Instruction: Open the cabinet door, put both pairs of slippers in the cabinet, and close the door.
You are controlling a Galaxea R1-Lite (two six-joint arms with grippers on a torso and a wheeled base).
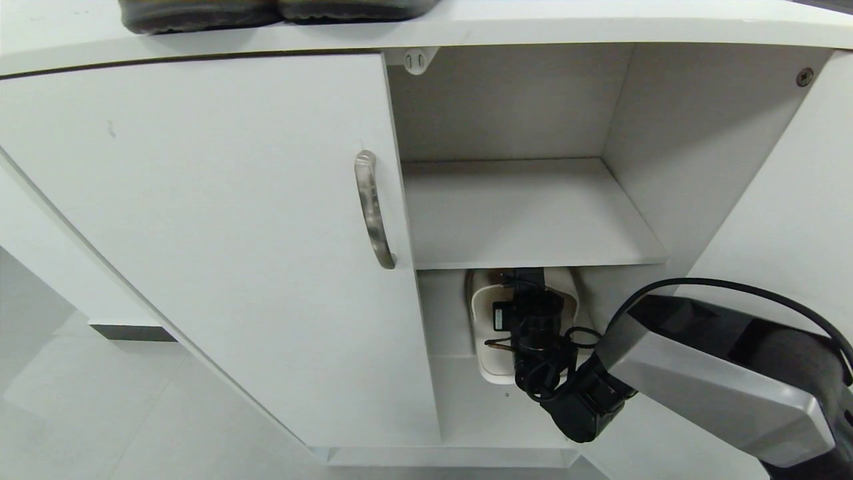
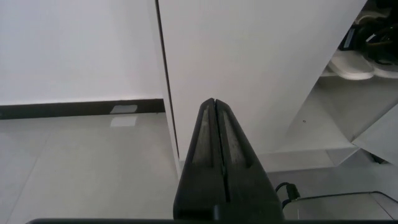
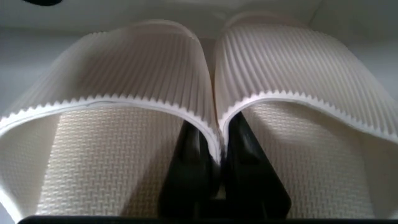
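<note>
Pinching the two inner strap edges of the white slippers [image 3: 124, 81] together, the right fingers [image 3: 186, 174] sit one under each ribbed strap, as the right wrist view shows from close up; the pair lies side by side, touching along the middle. From the head view the same grip cannot be made out: the black right gripper [image 1: 526, 320] covers most of the pair, and just a cream heel and rim [image 1: 485, 347] show around it. That view places the white slippers in the lower compartment of the cabinet [image 1: 533, 30], under the shelf [image 1: 526, 213], low over the compartment floor [image 1: 466, 400]; whether they rest on it I cannot tell. The right arm [image 1: 706, 380] leads out from the open right half.

Left fingers [image 2: 202, 143] are pressed together with nothing between them, low over the tiled floor [image 2: 81, 162] in front of the closed left door [image 1: 200, 233]. That door bears a metal handle [image 1: 373, 210] near its inner edge.

On the cabinet's top surface lies a pair of dark slippers [image 1: 200, 13], cut off by the frame edge
</note>
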